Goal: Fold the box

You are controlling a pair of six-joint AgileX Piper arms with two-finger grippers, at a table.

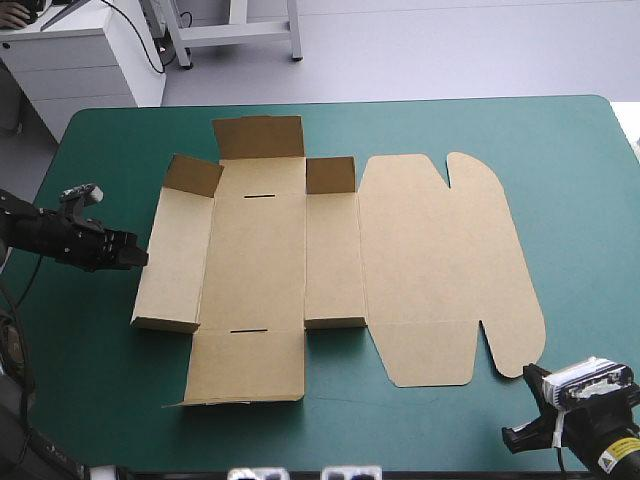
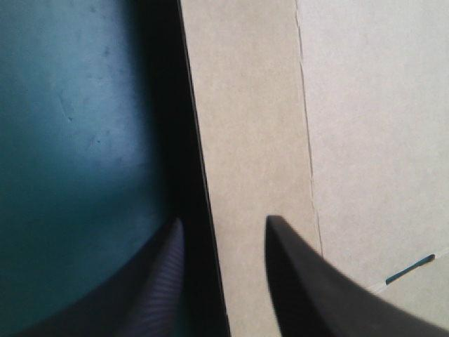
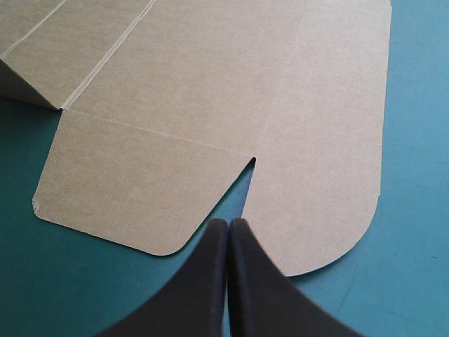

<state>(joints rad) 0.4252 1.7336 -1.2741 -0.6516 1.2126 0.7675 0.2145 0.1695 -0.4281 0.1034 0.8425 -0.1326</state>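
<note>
The left gripper (image 1: 140, 259), its black curved fingers standing apart, has the left edge of the matte brown cut-board box (image 1: 258, 250) between them. The box lies mid-table on the smooth teal-green cover (image 1: 100, 380), some flaps raised. The right gripper (image 1: 512, 438), fingers pressed together, points at its rounded near corner.

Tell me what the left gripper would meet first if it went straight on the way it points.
The box, at its left side panel. The left gripper, open, points at that panel's outer edge, which sits between its jaws in the wrist view. Height is hard to judge.
</note>
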